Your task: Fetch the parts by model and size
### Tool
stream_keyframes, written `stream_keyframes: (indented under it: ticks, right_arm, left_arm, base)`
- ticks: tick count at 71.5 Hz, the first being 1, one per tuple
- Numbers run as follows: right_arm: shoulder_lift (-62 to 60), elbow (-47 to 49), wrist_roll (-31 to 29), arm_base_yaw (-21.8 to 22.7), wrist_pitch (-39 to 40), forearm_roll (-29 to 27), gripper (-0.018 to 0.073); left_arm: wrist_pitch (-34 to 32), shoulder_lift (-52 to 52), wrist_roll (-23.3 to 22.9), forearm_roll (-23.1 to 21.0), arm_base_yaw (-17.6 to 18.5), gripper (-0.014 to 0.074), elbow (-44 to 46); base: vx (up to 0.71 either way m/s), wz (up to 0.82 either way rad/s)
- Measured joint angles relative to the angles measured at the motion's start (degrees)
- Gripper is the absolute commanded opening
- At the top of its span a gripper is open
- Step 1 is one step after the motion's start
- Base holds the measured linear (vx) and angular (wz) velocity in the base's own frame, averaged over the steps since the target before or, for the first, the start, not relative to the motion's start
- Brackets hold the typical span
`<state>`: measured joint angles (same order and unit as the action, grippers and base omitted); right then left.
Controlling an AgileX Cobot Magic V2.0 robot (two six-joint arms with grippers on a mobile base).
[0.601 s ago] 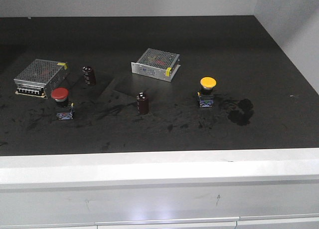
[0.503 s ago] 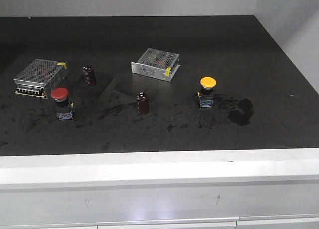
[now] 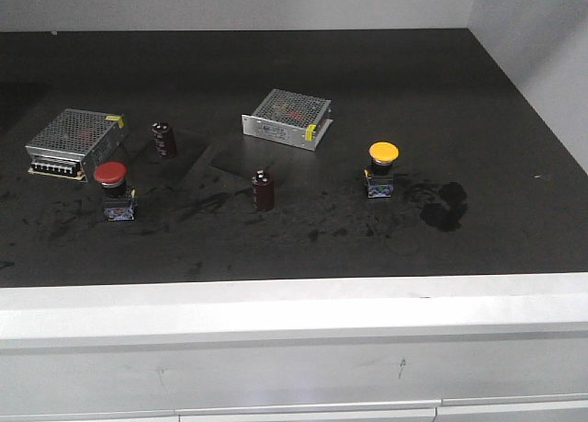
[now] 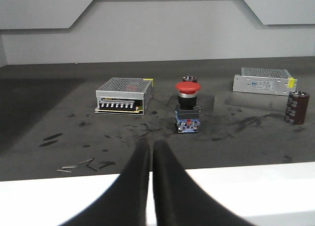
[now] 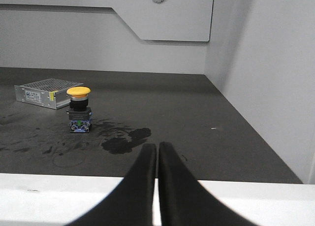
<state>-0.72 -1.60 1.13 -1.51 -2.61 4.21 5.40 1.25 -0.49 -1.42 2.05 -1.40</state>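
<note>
White ledge [image 3: 294,312] runs along the near edge of the bench, and both claws hang over it in the wrist views. The left gripper [image 4: 150,149] has its two black fingers pressed together, only a hairline seam between them, and holds nothing. The right gripper [image 5: 157,149] is likewise pressed together on nothing.

Beyond the ledge lies the black worktop [image 3: 386,73], scuffed and smeared. Nearest on it, at the left, the red-capped push-button switch [image 3: 113,190] stands upright on its dark block base with blue markings. It is a little right of the left gripper's line and well apart from it. Right of centre, the yellow-capped push-button switch [image 3: 382,169] stands upright on a like base, ahead and to the left of the right gripper. A dark stain [image 3: 444,206] lies near it on the right.

Between the two switches a dark brown capacitor [image 3: 263,190] stands upright. Farther back, a second capacitor [image 3: 164,139] stands behind the red-capped push-button switch, just beside a silver perforated power-supply box [image 3: 73,142] at the far left. A second power-supply box [image 3: 287,119], with a yellow tab at its corner, lies behind the middle capacitor. A pale grey wall [image 3: 542,45] closes the right side.
</note>
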Motion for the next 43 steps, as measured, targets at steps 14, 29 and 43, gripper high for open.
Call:
stream_keyframes:
  ticks: [14,29,43]
  right_arm:
    - [0.0,0.0,0.0,0.0,0.0,0.0,-0.0010]
    - [0.0,0.0,0.0,0.0,0.0,0.0,-0.0010]
    - [0.0,0.0,2.9,0.0,2.0,-1.2,-0.0010]
  left_arm:
    - [0.0,0.0,0.0,0.0,0.0,-0.0006,0.0]
    - [0.0,0.0,0.0,0.0,0.0,-0.0006,0.0]
    - [-5.4,0.0,0.9,0.9,0.0,-0.0006,0.0]
  base:
    - [0.00,0.00]
    - [0.00,0.00]
    - [0.00,0.00]
